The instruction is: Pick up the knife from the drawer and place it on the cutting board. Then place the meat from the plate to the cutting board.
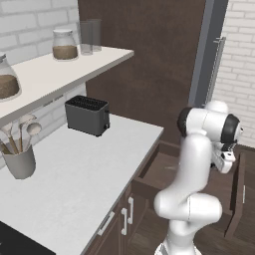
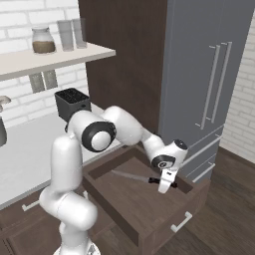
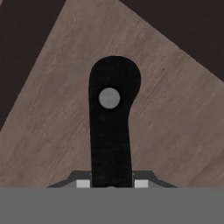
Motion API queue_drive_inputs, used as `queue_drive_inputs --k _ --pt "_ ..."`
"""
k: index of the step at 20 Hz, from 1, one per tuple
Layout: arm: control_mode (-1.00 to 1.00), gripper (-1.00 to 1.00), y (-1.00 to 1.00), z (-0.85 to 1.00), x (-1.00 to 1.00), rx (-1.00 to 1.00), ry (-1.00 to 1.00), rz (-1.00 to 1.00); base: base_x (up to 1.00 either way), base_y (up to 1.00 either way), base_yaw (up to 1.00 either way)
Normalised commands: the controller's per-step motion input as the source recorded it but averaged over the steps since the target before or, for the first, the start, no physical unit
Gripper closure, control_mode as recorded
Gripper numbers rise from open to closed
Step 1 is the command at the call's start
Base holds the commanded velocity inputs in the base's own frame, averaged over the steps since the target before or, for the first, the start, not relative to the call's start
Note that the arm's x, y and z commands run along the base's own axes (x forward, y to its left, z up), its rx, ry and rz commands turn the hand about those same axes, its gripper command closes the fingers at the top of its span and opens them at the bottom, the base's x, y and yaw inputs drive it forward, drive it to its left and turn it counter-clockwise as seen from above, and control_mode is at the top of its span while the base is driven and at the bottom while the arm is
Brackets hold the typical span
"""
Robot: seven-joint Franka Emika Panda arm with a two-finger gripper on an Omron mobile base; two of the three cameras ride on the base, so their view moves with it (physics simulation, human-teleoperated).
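One slim kitchen knife with a silver blade and black handle [image 2: 130, 175] lies flat on the floor of the open dark brown wooden drawer [image 2: 187, 191], and our two-finger gripper [image 2: 164, 186] reaches down over its handle end. From the hand camera we see the black handle [image 3: 111, 127] running up between the two fingertips [image 3: 83, 183], one on each side. The fingers look close to the handle, but we cannot tell whether they grip it yet. We judge the main risk to be a hold near the handle's end: the long blade could swing or droop on lifting. The knife might also catch the drawer's front wall, or slip free before reaching the desk [image 1: 74, 169].
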Motion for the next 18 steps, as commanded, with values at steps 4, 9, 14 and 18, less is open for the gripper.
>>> queue_drive_inputs --k 4,9,14,18 --pt "-1.00 1.00 0.00 1.00 -0.34 0.00 0.04 -0.06 0.00 0.00 0.00" --pt "-1.00 1.00 0.05 1.00 -0.50 0.02 0.02 0.00 0.00 0.00 0.00" --pt "-1.00 1.00 0.57 0.97 -0.39 0.01 0.00 -0.09 0.00 0.00 0.00" --pt "-1.00 1.00 0.82 0.72 -0.03 0.00 0.00 -0.22 0.00 0.00 0.00"
